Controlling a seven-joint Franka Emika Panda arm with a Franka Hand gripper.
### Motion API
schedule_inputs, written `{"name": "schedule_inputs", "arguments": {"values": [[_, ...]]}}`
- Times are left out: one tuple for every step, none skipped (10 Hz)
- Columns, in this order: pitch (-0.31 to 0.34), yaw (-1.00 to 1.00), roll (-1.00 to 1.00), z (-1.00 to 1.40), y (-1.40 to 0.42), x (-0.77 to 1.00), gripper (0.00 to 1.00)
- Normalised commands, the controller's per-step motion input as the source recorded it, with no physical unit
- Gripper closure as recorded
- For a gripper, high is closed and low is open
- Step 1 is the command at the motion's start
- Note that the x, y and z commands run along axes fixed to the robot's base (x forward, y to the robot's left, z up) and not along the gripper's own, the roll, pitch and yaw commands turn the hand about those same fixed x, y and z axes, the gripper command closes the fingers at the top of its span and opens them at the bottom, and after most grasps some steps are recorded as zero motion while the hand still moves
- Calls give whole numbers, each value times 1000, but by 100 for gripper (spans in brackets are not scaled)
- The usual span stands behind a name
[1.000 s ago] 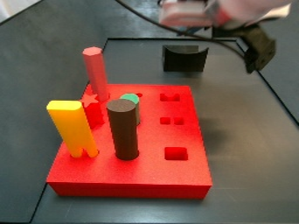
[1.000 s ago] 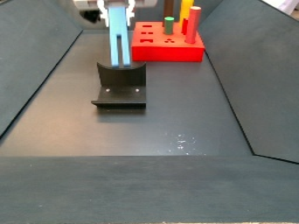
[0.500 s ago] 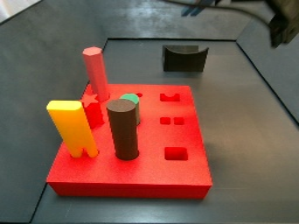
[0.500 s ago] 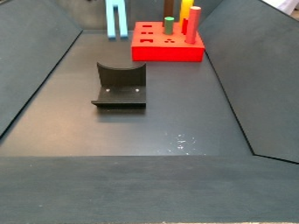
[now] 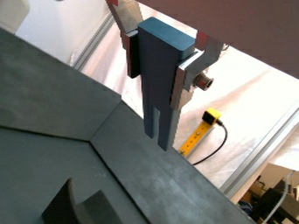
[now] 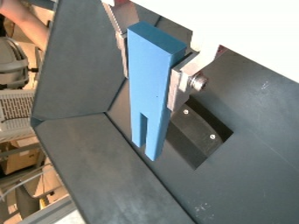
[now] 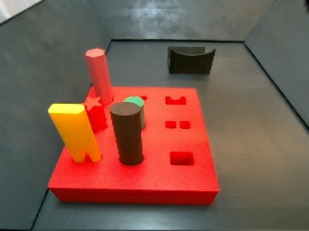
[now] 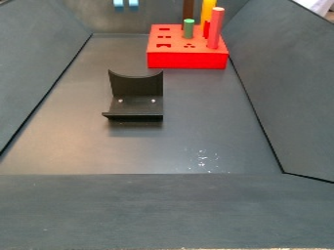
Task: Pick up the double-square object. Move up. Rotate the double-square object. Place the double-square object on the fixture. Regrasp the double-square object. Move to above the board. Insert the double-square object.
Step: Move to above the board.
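Note:
The double-square object (image 5: 162,83) is a slate-blue peg hanging upright, its two square prongs pointing down. My gripper (image 5: 160,63) is shut on its upper part, with a silver finger (image 6: 179,85) pressed on each side in both wrist views. It hangs high above the floor and the dark fixture (image 6: 201,137). In a side view only the prong tips (image 8: 125,3) show at the upper edge, above and behind the fixture (image 8: 135,96). The red board (image 7: 182,180) lies flat with its pair of small square holes (image 7: 176,124) open. The gripper is out of both side views.
On the board stand a yellow two-legged peg (image 7: 75,133), a dark brown cylinder (image 7: 126,133), a pink-red peg (image 7: 99,77) and a short green peg (image 7: 136,104). The fixture (image 7: 190,60) sits beyond the board. Sloped dark walls (image 8: 46,88) enclose the floor.
The gripper has risen with the double-square object, from just above the fixture to out of both side views. Only the prong tips remain at one view's upper edge.

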Motion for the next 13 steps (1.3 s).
{"name": "schedule_inputs", "arguments": {"values": [[103,40,-14,731,-65,37,100],[114,53,-16,502,-39,27,100],[117,67,-20,334,-29,23,100],[116,79,-23,169,-23,20,100],[-32,-110,-1000,228,-906,-1000,100],[-37,-105,-1000,234,-902,-1000,100],[-65,-100,-1000,230,-785,-1000,100],[-78,-98,-1000,180,-699,-1000,100],[-94,-98,-1000,191,-632,-1000,100],[-107,-95,-1000,132,-426,-816,100],[-116,-96,-1000,71,-217,-570,100],[-121,-102,-1000,46,-82,-383,100],[-130,-104,-1000,20,11,-240,100]]}}
